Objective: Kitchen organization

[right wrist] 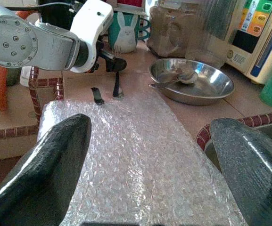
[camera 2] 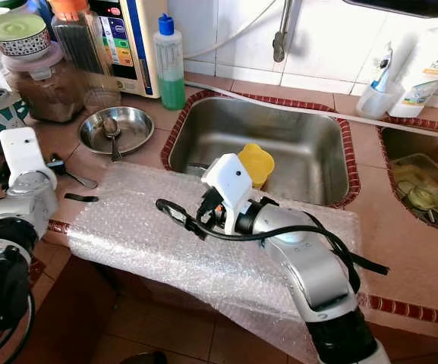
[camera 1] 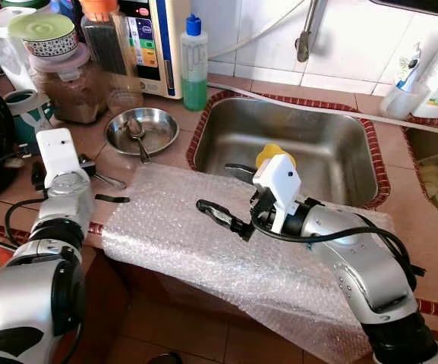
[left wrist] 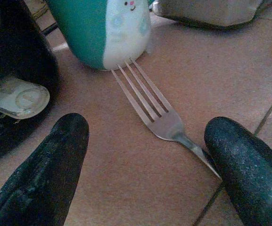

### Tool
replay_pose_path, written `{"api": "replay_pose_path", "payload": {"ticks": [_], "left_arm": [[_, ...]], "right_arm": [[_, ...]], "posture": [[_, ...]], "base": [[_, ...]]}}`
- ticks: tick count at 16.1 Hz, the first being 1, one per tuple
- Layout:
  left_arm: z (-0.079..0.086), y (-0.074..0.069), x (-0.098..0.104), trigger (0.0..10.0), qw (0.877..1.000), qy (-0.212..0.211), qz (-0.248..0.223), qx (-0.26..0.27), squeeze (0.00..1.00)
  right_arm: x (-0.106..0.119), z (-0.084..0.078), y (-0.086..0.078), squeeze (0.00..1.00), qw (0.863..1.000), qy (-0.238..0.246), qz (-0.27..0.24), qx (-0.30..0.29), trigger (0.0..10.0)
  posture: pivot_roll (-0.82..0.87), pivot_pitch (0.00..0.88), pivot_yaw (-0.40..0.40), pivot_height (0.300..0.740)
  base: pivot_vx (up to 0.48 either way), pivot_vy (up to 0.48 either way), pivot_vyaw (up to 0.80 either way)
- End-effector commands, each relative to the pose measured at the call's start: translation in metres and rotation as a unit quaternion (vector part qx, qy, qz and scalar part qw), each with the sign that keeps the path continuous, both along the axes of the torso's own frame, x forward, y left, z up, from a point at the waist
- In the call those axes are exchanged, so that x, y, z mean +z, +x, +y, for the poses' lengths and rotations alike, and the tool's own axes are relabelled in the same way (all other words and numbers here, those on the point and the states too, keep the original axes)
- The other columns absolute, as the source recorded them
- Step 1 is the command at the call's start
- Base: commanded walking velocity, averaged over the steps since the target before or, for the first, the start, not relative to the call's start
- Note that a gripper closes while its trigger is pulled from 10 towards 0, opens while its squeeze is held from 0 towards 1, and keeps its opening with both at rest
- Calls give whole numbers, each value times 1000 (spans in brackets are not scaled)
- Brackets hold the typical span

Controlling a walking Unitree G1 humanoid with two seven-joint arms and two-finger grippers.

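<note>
Steel fork (left wrist: 161,117) flat on the terracotta tile counter (left wrist: 197,61), lying between the spread fingers of the left tool (left wrist: 150,183) — tines pointing away toward the teal mug (left wrist: 100,28), tips almost at its base, handle running back slantwise close beside one black finger (left wrist: 249,169). Long axis therefore skewed to the tool's line of reach, not square across the gap. Left tool released, nothing gripped, low over the counter near its left end, beside the bubble wrap sheet (camera 1: 203,243). Clearly the nearer arm for the fork. Right tool (camera 1: 230,199) also spread and empty, hovering above the bubble wrap near the sink (camera 1: 332,136), well apart from the fork. Probably a small wrist turn needed before closing — otherwise a risk of the fingers pinching only the thin neck and skidding the fork into the mug.
</note>
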State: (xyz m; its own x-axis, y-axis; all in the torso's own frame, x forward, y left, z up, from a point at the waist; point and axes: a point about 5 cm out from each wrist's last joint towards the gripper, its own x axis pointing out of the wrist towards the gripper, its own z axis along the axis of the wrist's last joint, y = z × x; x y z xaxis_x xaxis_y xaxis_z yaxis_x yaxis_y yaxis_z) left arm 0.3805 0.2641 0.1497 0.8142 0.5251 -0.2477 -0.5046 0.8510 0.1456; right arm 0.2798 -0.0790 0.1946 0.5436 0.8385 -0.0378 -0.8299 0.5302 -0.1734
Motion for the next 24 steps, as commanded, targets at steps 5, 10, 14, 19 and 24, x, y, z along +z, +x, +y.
{"api": "replay_pose_path", "payload": {"ticks": [5, 10, 14, 19, 24], "left_arm": [[-9, 0, -13, 10000, 998, -11, 52, -46, 0], [-25, -5, -34, 10000, 994, -30, 82, -68, 0], [-35, -8, -43, 10000, 992, -35, 91, -76, 0], [-39, -14, -55, 10000, 992, -31, 100, -77, 0], [-44, -20, -63, 10000, 991, -28, 104, -81, 0]], "right_arm": [[2, -3, -2, 0, 1000, 0, -1, -6, 10000], [2, -4, -1, 0, 1000, -2, -2, -7, 10000], [3, -5, 1, 0, 1000, -4, -3, -8, 10000], [1, -4, 2, 0, 1000, -4, -4, -6, 10000], [2, -3, 4, 0, 1000, -4, -6, -4, 10000]], "posture": [[-12, 124, 24, 740], [-8, 122, 22, 740], [2, 117, 28, 740], [17, 112, 28, 740], [26, 104, 29, 740]], "base": [[0, 0, 0], [0, 0, 0], [0, 0, 0], [0, 0, 0], [0, 0, 0]]}}
